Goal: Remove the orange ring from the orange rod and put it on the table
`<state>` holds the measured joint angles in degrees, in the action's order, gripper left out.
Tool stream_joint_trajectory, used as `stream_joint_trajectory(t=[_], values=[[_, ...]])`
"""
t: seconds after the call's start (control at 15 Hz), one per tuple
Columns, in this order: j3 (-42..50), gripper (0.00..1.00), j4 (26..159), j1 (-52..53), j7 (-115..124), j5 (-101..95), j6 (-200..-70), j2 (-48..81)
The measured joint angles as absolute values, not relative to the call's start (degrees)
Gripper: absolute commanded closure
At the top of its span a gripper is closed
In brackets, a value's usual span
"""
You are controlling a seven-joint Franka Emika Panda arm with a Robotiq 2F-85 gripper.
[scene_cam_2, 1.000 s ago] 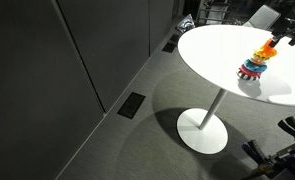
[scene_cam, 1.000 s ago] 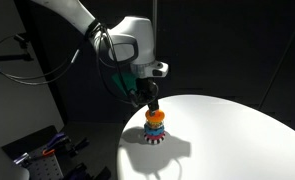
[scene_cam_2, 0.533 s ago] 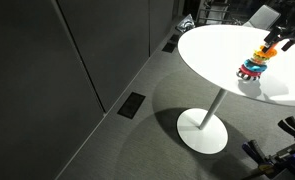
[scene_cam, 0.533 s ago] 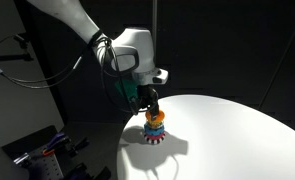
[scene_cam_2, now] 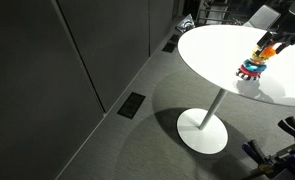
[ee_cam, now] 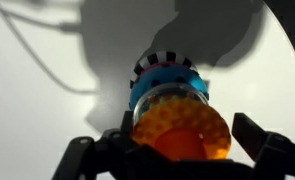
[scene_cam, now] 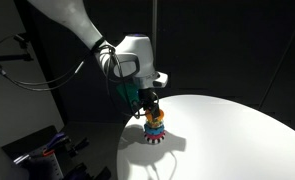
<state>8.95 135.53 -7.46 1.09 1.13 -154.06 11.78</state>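
Wrist view, orange ring (ee_cam: 182,132) blurred, fingers (ee_cam: 272,150) flanking it (clamped or not, unclear)

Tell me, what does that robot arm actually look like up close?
The arm is glossy white with smooth, rounded segments, ending in a bulky white wrist. A teal-green part sits beneath it. The gripper is black, with two chunky black fingers.

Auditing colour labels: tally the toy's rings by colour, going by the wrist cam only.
orange ring: 1
blue ring: 1
black-and-white striped ring: 1
Total: 3 visible in the wrist view. Any rings under the orange one are partly hidden there.
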Motion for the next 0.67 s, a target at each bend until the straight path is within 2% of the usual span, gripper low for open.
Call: stream_joint_trajectory(t=[0.07, 0.27, 0.67], values=[[8.9, 0.18, 135.4, -7.4, 1.1, 1.1, -154.4, 12.0], [9.0, 0.41, 135.0, -7.4, 1.1, 1.1, -155.2, 12.4], [9.4, 0.55, 134.2, -7.4, 2.5, 0.4, -155.4, 12.0]])
